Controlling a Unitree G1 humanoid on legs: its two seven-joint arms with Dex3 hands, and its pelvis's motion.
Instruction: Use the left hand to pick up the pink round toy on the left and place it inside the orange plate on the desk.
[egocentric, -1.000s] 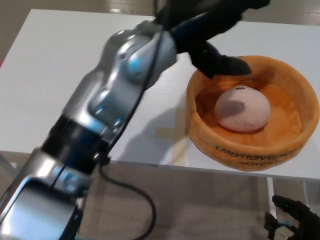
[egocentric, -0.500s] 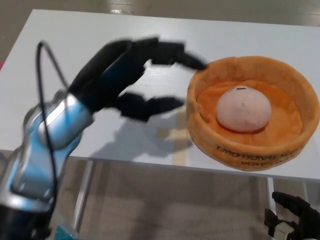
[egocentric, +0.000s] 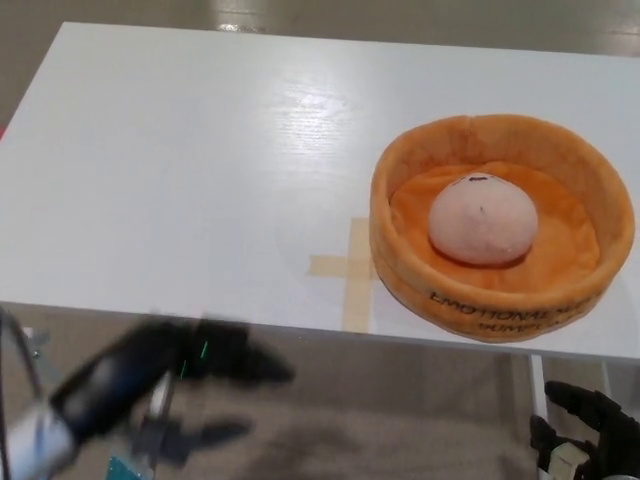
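pink toy: the pink round toy (egocentric: 483, 219) lies in the middle of the orange plate (egocentric: 400, 275), resting on its padded floor with a small dark mark on top facing up.
orange plate: soft, high-walled, sitting on the right part of the white desk (egocentric: 180, 170), its near wall close to the front edge, just right of a tape cross (egocentric: 350, 268).
what changed: a second ago the left arm reached over the plate rim with the fingers above the toy; half a second ago the hand was drawn back over the desk, fingers spread; now it has dropped below the front edge of the desk, well apart from the plate.
left hand: the left hand (egocentric: 190, 375) is blurred with motion at lower left, fingers apart and nothing between them.
right hand: the right hand (egocentric: 590, 435) shows only at the lower right corner, below the desk; its fingers are about half open.
toy since release: in the same spot in the plate across all three moments.
meaning for the task: the placement looks done; the toy is inside, released, and the arm is retreating to rest.
risk: little; the deep rim keeps the toy from rolling out.
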